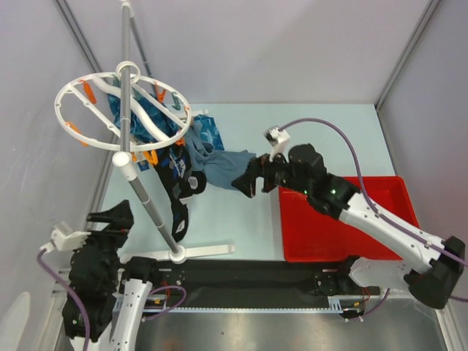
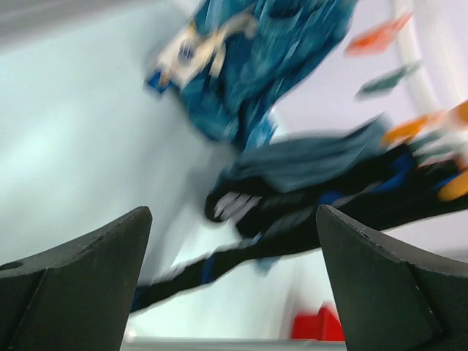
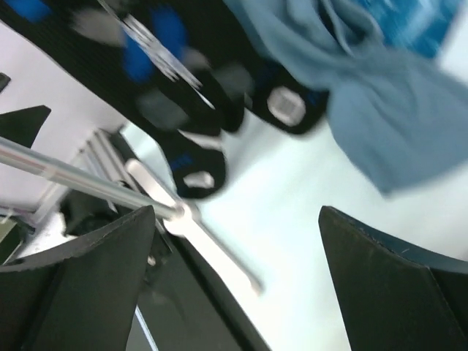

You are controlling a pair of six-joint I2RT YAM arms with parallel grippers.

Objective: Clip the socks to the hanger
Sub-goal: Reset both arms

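Top external view: the hanger (image 1: pixel 121 102), a white ring with orange and green clips on a grey pole, stands at the left of the desk (image 1: pixel 241 223).
Socks: the socks (image 1: pixel 180 191), black with white patches, sit below the ring's near-right side and trail toward the pole's foot; whether a clip grips them cannot be told.
Right claw: the right claw (image 1: pixel 253 184) is spread wide with nothing between its jaws, at the right end of the grey-blue cloth (image 1: pixel 225 168).
Socks to right claw: to its left, apart from it, with the grey-blue cloth between.
Right wrist view: the socks (image 3: pixel 219 110) lie beyond the fingers, up and left; the grey-blue cloth (image 3: pixel 380 124) lies up and right.
Left claw: the left claw (image 1: pixel 111 216) is spread and empty, low at the near-left, left of the pole.
Socks to left claw: across the pole, well apart; in the blurred left wrist view they (image 2: pixel 307 212) stretch beyond the fingers.
Blue patterned cloths: the blue patterned cloths (image 1: pixel 150 117) bunch under the ring.
Red bin: the red bin (image 1: pixel 322 234) sits on the right, under the right arm.
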